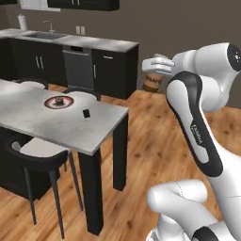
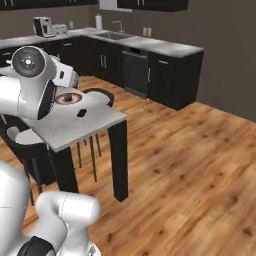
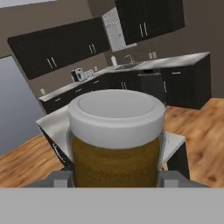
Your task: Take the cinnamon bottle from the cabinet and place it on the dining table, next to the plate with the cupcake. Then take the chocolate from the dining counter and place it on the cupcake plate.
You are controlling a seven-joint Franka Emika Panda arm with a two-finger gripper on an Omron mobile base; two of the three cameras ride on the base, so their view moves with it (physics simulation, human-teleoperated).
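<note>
My gripper (image 1: 154, 74) is shut on the cinnamon bottle (image 1: 152, 82), an amber jar with a pale lid and a tan label, held in the air to the right of the dining table (image 1: 61, 128). In the hand view the cinnamon bottle (image 3: 114, 140) stands upright between my two fingertips (image 3: 61, 177). The plate (image 1: 59, 102) with the cupcake sits on the marble top, well left of the bottle. The chocolate (image 1: 86, 113), a tiny black bar, lies a little right of the plate. From the right side, the plate (image 2: 68, 98) and chocolate (image 2: 81, 113) lie near the table's corner. The cabinet is out of view.
Black stools (image 1: 42, 151) stand along both long sides of the table. A marble worktop with sink and black drawers (image 1: 70, 41) runs along the back wall, with dark closed wall units (image 3: 61, 48) above. Open wooden floor (image 2: 190, 165) lies right of the table.
</note>
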